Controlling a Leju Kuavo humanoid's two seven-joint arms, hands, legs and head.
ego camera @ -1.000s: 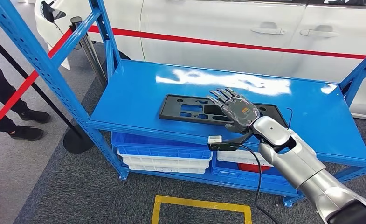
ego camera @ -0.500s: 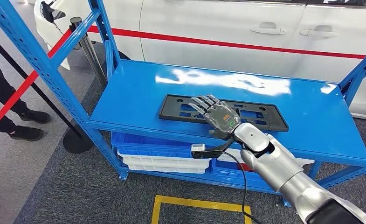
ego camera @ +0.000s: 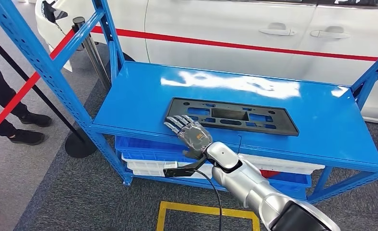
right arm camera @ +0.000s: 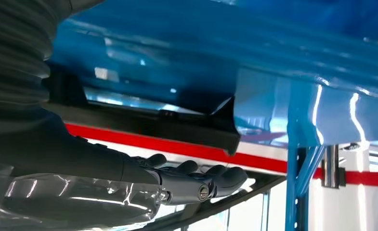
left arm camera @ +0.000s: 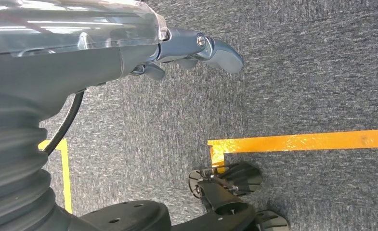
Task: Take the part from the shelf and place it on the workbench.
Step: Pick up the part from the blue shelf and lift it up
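The part (ego camera: 283,126), a flat black rectangular plate with cut-outs, lies on the blue shelf (ego camera: 138,96). My right hand (ego camera: 189,134) hovers at the shelf's front edge, by the plate's near left corner, fingers stretched out and holding nothing. The right wrist view has those extended fingers (right arm camera: 196,185) just below the plate's dark edge (right arm camera: 153,122), apart from it. My left hand (left arm camera: 196,48) hangs over grey carpet, holding nothing.
A white car (ego camera: 249,29) stands behind the shelf and a red barrier belt. Blue (ego camera: 138,144) and white bins (ego camera: 143,166) sit underneath. A yellow floor marking (ego camera: 206,211) lies in front. At left are a person's shoes (ego camera: 28,137) and a barrier post base (ego camera: 81,144).
My right hand has slid left and back toward me, from above the plate's middle to its near left corner. The plate has not moved.
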